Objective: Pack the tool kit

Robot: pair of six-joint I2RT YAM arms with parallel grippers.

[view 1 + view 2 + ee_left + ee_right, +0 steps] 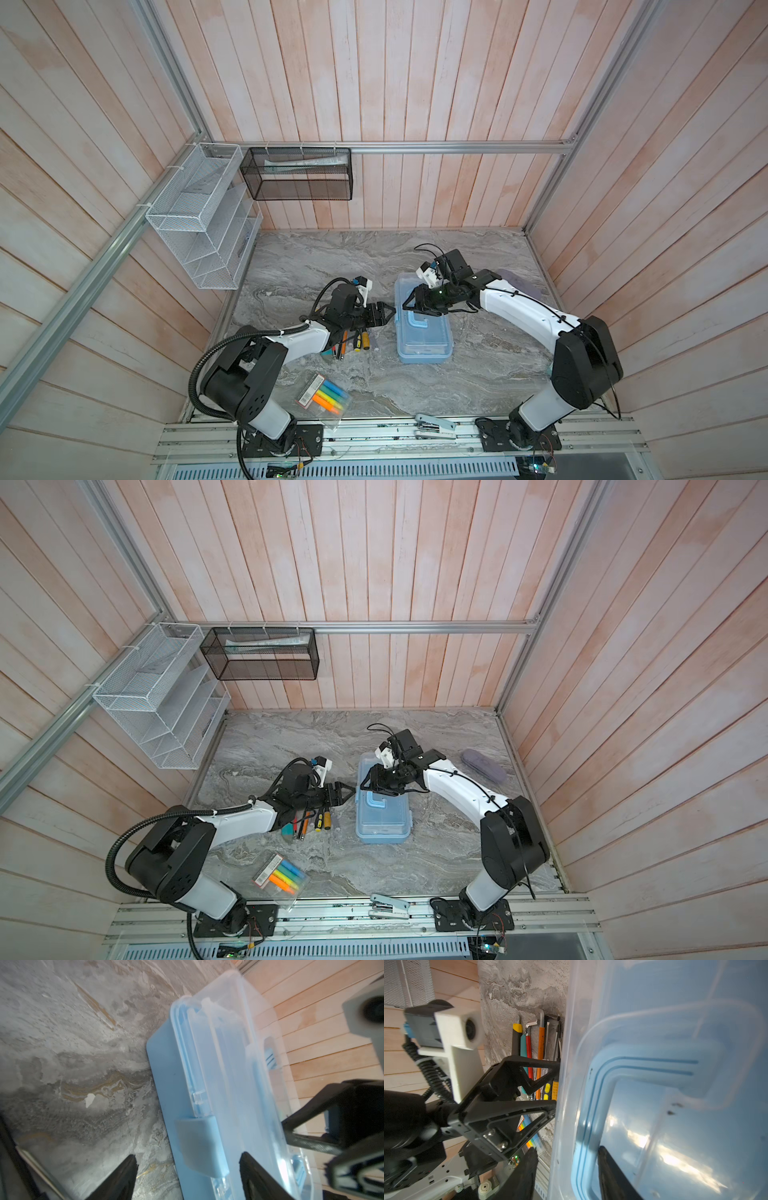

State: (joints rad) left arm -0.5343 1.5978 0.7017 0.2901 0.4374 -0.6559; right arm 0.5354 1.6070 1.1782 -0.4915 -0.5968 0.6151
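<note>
The tool kit [424, 336] [384, 818], a light-blue box with its clear lid down and the handle [419, 325] flat, lies mid-table in both top views. At its left side my left gripper [389, 313] [188, 1162] is open, and the blue latch [199, 1142] sits between the fingertips without touching them. My right gripper [409, 302] [566, 1155] hangs over the lid's left edge, open. One of its fingers [605, 1159] rests on the lid inside the handle [593, 1126]; the other is outside the box wall, with a gap.
Loose tools [351, 340] [538, 1053] lie under my left arm, left of the box. A highlighter packet [324, 395] and a stapler [434, 428] are near the front edge. A lilac case [484, 764] sits at the back right. Mesh racks [203, 220] hang on the left wall.
</note>
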